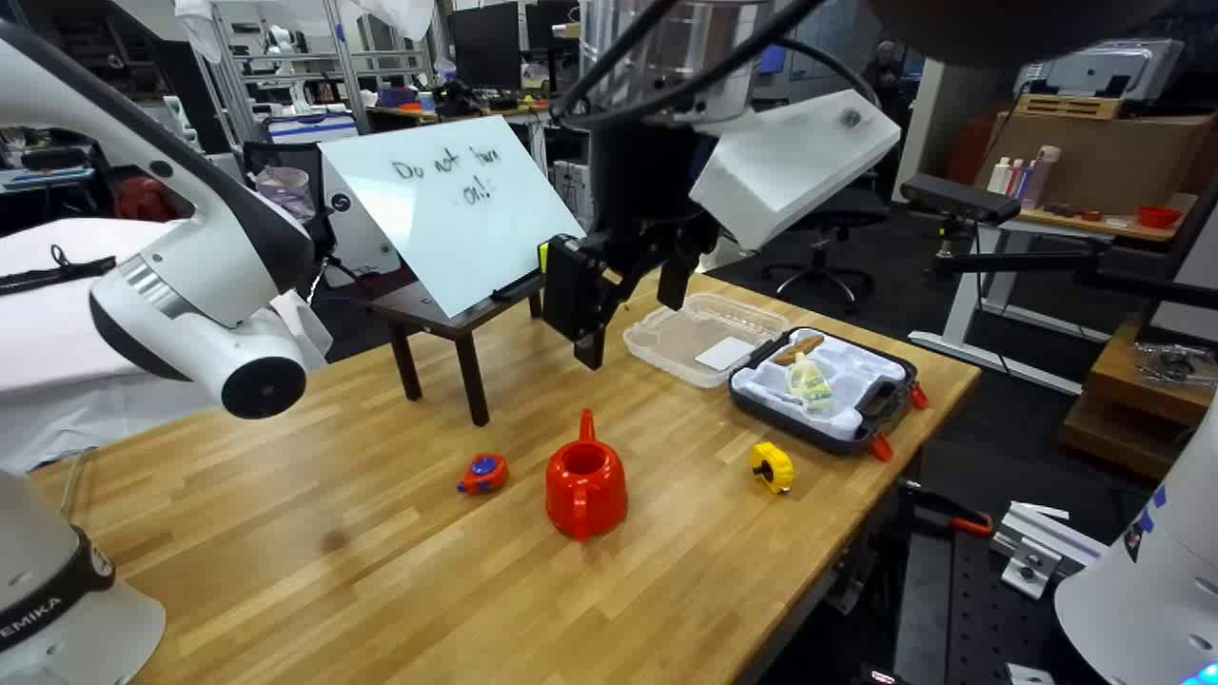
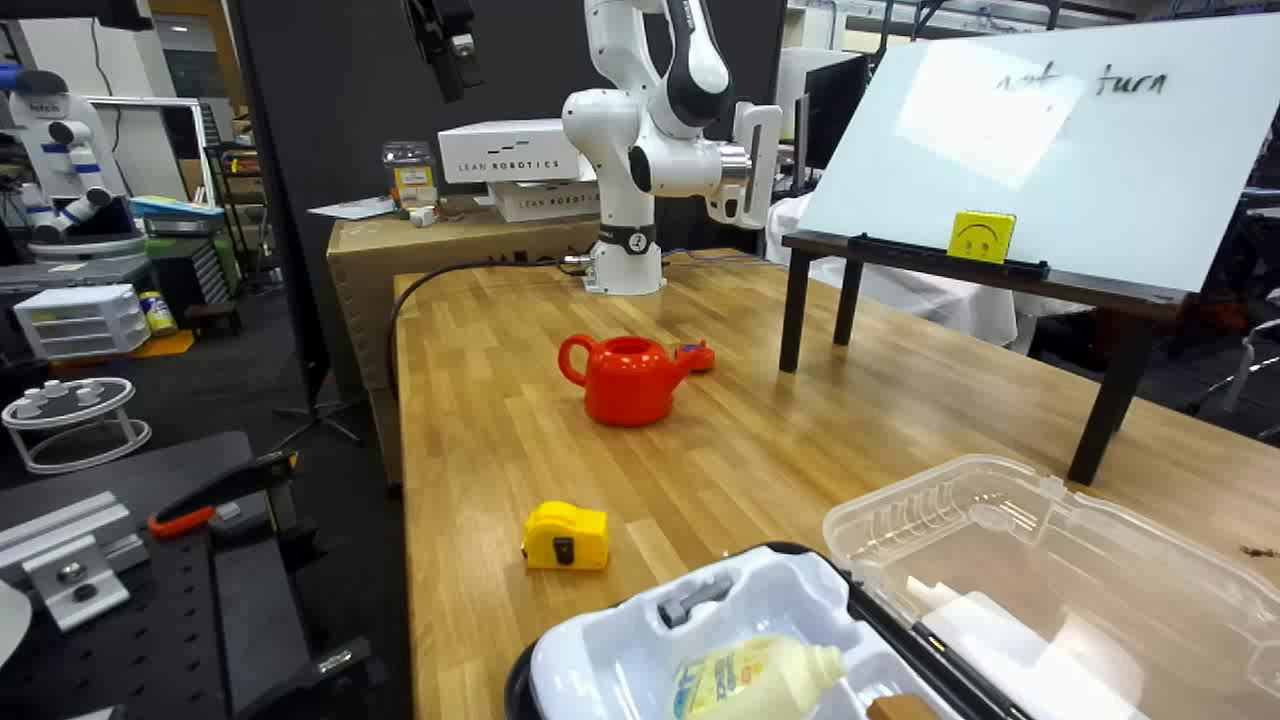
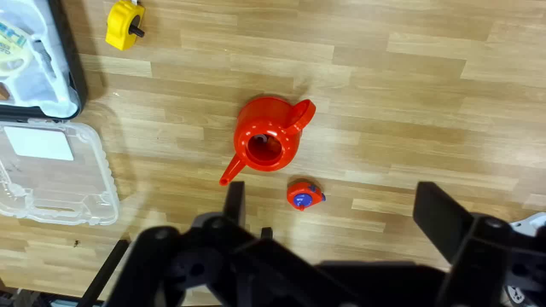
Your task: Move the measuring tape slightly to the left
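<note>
The measuring tape is small and yellow with a dark detail. It rests on the wooden table, in both exterior views point(image 1: 772, 467) point(image 2: 566, 537). In the wrist view the measuring tape point(image 3: 122, 24) is at the top left. My gripper point(image 1: 632, 319) is open and empty, high above the table. In the wrist view the gripper's fingers point(image 3: 332, 198) are wide apart and far from the measuring tape. Only part of the gripper point(image 2: 447, 50) shows at the top edge of an exterior view.
A red teapot point(image 1: 586, 490) stands mid-table. A small red and purple item point(image 1: 485, 474) lies beside it. An open black case point(image 1: 828, 390) with a clear lid point(image 1: 657, 328) lies near the measuring tape. A whiteboard point(image 1: 457, 209) leans on a dark stand. A second arm point(image 2: 640, 150) stands at the table's end.
</note>
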`<state>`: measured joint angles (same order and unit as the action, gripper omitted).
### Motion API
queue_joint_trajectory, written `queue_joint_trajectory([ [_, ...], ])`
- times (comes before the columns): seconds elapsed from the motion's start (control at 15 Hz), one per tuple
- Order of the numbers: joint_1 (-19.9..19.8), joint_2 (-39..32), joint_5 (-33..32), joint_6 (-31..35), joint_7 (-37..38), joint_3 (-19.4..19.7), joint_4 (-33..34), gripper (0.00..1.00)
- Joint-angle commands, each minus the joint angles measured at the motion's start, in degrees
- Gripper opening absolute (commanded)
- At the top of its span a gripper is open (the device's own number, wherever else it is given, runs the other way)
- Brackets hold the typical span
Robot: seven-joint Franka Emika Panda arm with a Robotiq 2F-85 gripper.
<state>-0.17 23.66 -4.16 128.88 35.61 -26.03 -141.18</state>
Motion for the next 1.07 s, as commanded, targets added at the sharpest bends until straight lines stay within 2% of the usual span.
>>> queue_joint_trajectory([
  [0.0,2.32,-0.43,-1.25,-0.23,0.9,2.2,0.11,1.0],
  [0.53,2.42,-0.49,-0.96,0.18,0.63,2.64,-0.23,1.0],
  [1.0,2.79,-1.83,0.46,1.65,-2.74,8.32,-1.35,1.0],
])
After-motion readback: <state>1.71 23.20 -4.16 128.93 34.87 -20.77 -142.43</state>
